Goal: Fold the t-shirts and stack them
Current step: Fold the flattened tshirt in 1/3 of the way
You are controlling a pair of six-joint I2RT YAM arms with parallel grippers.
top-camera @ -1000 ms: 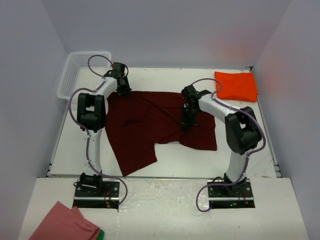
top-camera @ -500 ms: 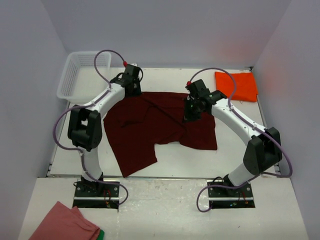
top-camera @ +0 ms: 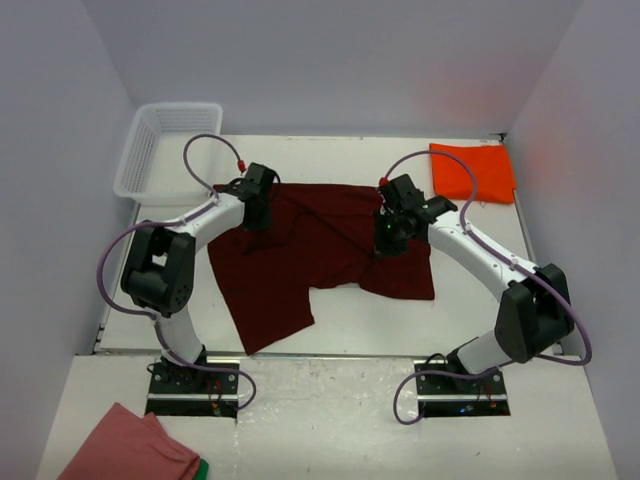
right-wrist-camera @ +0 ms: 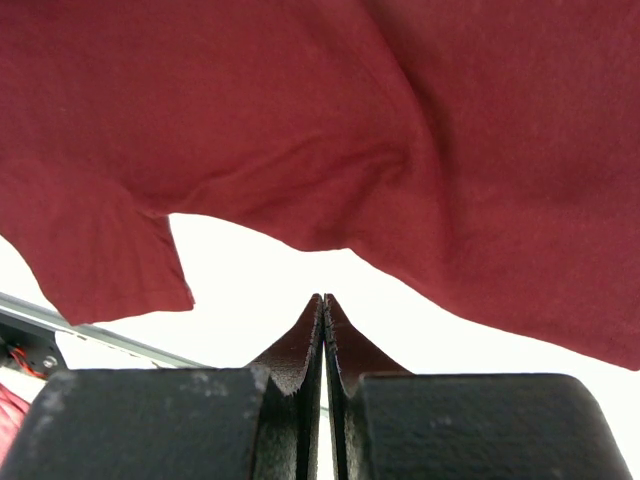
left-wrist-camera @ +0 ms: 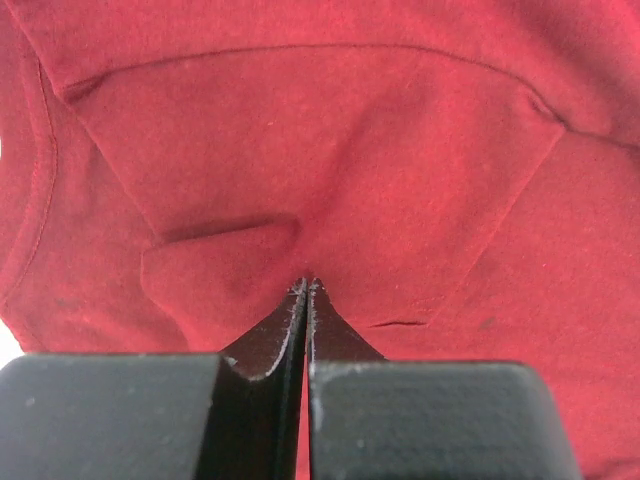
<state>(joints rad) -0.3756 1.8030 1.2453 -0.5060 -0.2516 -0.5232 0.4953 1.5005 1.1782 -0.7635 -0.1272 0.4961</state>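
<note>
Folding of maroon shirt (top-camera: 290,260): left tool (left-wrist-camera: 305,285) shut and empty over its left part; right tool (right-wrist-camera: 322,298) shut, apparently empty. Next, open the left tool to take hold of the shirt.

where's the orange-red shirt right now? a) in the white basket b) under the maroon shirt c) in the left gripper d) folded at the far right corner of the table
d: the orange-red shirt lies folded flat at the far right corner of the table, apart from the maroon shirt.
</note>
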